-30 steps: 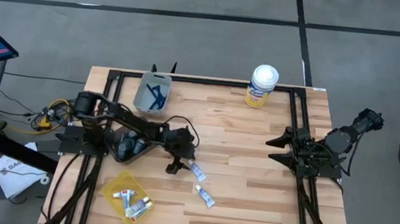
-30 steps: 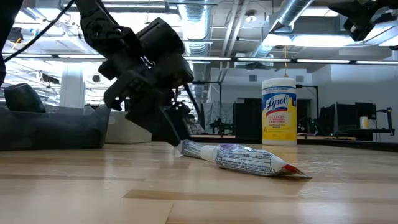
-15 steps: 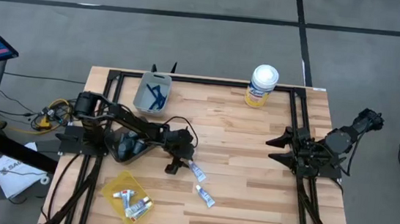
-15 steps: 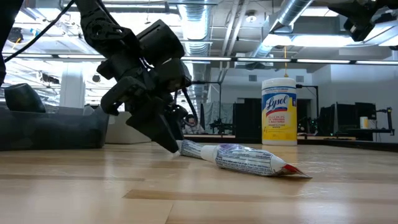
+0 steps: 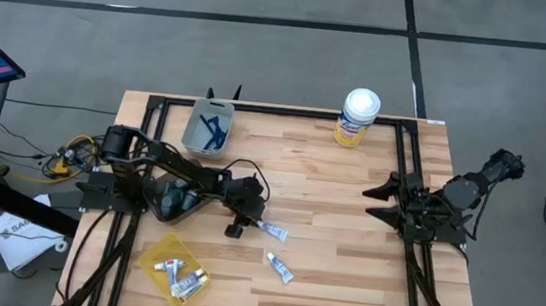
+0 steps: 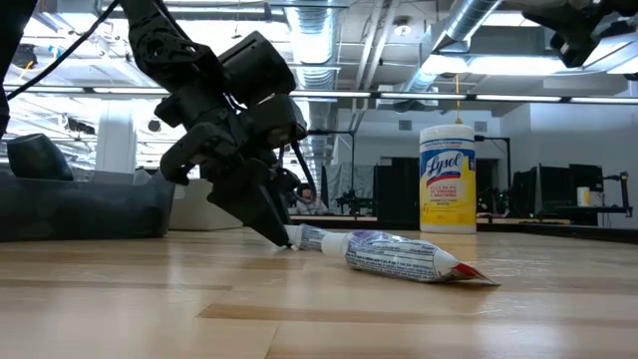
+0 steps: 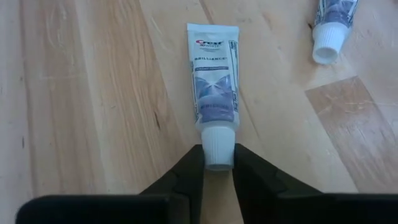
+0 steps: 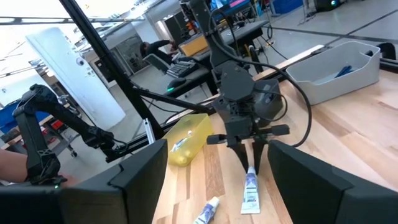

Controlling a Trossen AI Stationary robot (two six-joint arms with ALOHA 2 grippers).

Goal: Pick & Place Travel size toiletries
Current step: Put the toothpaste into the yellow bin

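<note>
A small white-and-blue toothpaste tube point(image 7: 214, 93) lies flat on the wooden table point(image 5: 346, 230), its white cap toward my left gripper point(image 7: 217, 163), which slants down and is shut on that cap; in the high view this gripper point(image 5: 243, 226) is at the table's left middle. A second tube point(image 5: 279, 267) lies nearer the front edge. My right gripper point(image 8: 217, 186) hangs open above the table's right side, holding nothing. My left gripper pinches the tube's white cap point(image 7: 217, 142) between its two fingertips point(image 7: 189, 168). The fingers come slanting down from the table's left side, in line with the tube. The tube lies flat on the table, its crimped end point(image 7: 212, 30) pointing away from the gripper.
A yellow tray point(image 5: 158, 252) with several tubes sits at the front left. A dark bin point(image 5: 173, 199) is beside the left arm, and a grey bin point(image 5: 207, 129) with blue razors at the back left. A yellow canister point(image 5: 358, 117) stands at the far edge.
My left gripper has shut its fingers onto the tube's cap while staying in place. The tube has swung a little on the table, lying more in line with the gripper than before.
</note>
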